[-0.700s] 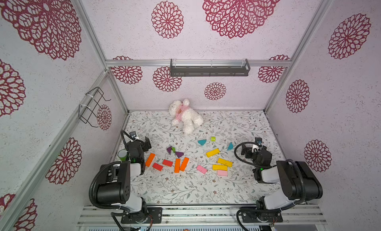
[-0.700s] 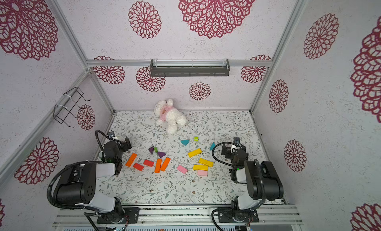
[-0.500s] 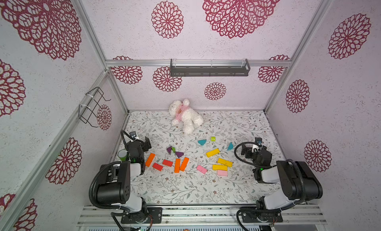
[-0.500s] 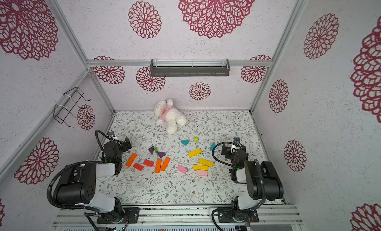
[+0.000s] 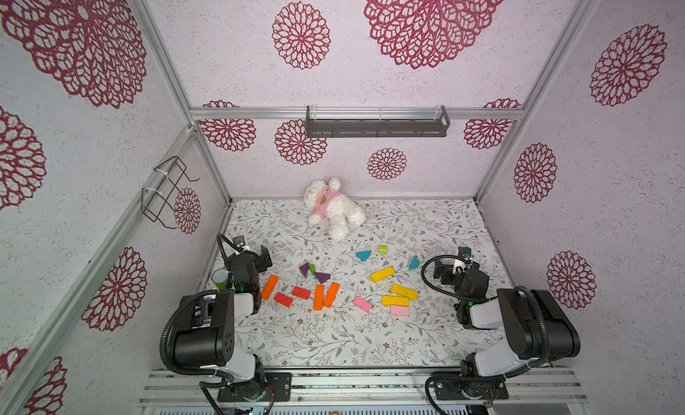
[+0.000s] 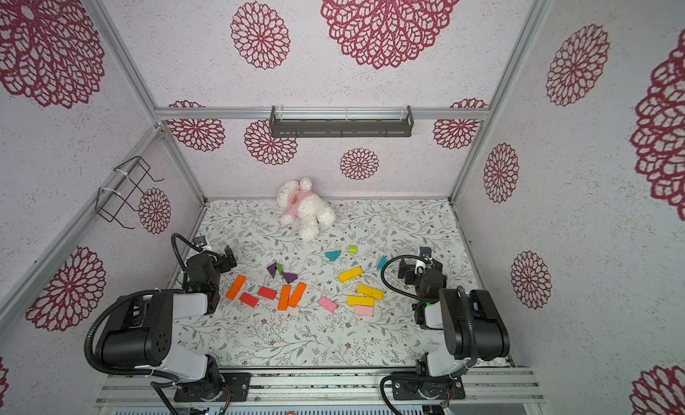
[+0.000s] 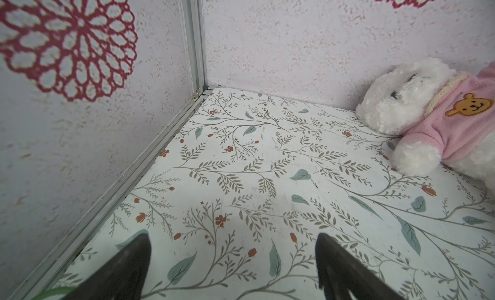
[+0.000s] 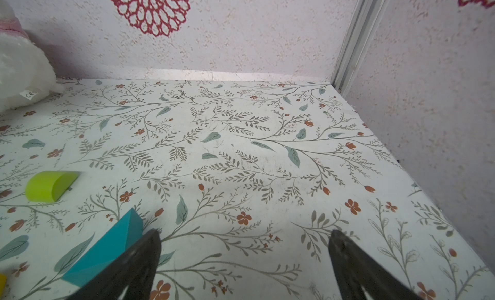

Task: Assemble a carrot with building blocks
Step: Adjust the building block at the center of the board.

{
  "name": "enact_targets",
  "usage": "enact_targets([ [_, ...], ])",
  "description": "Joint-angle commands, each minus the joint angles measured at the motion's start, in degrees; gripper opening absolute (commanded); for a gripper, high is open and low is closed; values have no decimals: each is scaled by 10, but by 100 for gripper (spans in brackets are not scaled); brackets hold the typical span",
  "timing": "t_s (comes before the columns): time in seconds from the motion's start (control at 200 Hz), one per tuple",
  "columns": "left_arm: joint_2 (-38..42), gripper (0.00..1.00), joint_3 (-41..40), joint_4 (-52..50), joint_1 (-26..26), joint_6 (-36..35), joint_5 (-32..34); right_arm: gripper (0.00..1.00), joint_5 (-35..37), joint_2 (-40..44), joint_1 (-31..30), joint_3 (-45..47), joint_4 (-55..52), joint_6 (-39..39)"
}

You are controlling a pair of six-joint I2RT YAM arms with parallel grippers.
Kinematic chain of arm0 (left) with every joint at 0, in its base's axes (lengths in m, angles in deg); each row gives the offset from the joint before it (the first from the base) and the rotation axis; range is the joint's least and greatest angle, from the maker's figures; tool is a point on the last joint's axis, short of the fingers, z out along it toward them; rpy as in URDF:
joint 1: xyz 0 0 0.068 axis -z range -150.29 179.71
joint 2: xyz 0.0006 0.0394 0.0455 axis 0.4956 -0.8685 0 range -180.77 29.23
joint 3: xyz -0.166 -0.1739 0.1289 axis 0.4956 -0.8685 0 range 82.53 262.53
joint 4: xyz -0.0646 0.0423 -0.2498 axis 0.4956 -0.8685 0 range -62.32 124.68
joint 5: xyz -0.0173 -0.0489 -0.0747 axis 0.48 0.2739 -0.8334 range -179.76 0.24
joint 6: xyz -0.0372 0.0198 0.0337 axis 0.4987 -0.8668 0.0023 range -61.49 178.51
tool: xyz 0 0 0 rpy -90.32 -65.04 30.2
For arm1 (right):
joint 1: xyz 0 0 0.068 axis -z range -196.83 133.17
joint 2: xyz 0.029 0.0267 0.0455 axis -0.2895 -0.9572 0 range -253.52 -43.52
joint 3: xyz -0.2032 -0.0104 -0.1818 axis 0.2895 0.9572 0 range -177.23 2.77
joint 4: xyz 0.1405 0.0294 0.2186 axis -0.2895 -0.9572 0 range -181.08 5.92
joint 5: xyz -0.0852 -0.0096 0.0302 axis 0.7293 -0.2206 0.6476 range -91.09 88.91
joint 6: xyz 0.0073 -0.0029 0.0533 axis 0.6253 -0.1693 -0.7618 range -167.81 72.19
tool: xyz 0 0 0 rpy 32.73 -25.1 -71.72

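- The left fingers [image 7: 126, 266] are hanging spread wide over a bare patch of the floral bench [image 5: 333, 339] close to the left wall, and they are gripping nothing.
- The right fingers [image 8: 134, 269] are gaping just as wide and carrying nothing. A teal triangle [image 8: 107, 250] is lying just beside one of them, outside the gap.
- The building blocks [image 5: 362, 304] are all lying loose and flat across the middle of the bench between the two arms (nothing stacked anywhere).
- Nearest the left arm, a lone orange bar [image 5: 270, 287] is slanting. Two red bars [image 5: 301, 292] are sitting next to it, then an orange pair [image 5: 318, 297] is lying side by side, close enough to be touching.
- Just behind those, two purple triangles [image 5: 322, 277] are flanking a small lime-green piece [image 5: 312, 268].
- Over toward the right arm, three yellow bars [image 5: 404, 291] are fanning out at different angles, and two pink bars [image 5: 400, 311] are lying at the near edge of that group.
- Further back, a second teal wedge [image 5: 363, 255] is pointing at a lime-green cylinder [image 5: 383, 249] just beside it.
- A white plush bear [image 5: 333, 209] in pink is sprawling against the back wall, well apart from the blocks.
- A green cup [image 5: 221, 279] is standing upright beside the left arm.
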Motion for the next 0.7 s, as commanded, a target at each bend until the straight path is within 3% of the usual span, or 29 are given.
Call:
enact_targets([
  [0.0, 5, 97, 5, 4, -3, -1, -3, 99, -6, 13, 2, -3, 16, -1],
  [0.295, 9, 97, 5, 13, -3, -2, -9, 99, -5, 14, 2, -2, 17, -1],
  [0.355, 45, 97, 22, -48, 0, -14, -36, 99, 29, 23, -1, -4, 10, -8],
  [0.425, 120, 97, 65, -171, 3, -12, -43, 99, 92, 97, -6, -37, -113, -24],
  [0.525, 210, 97, 179, -345, 6, 75, -9, 99, 188, 200, -14, -142, -336, -112],
  [0.621, 231, 97, 342, -550, 4, 199, 27, 99, 175, 259, -12, -262, -550, -190],
  [0.696, 226, 97, 424, -616, -3, 212, 3, 99, 204, 285, -6, -289, -605, -316],
])
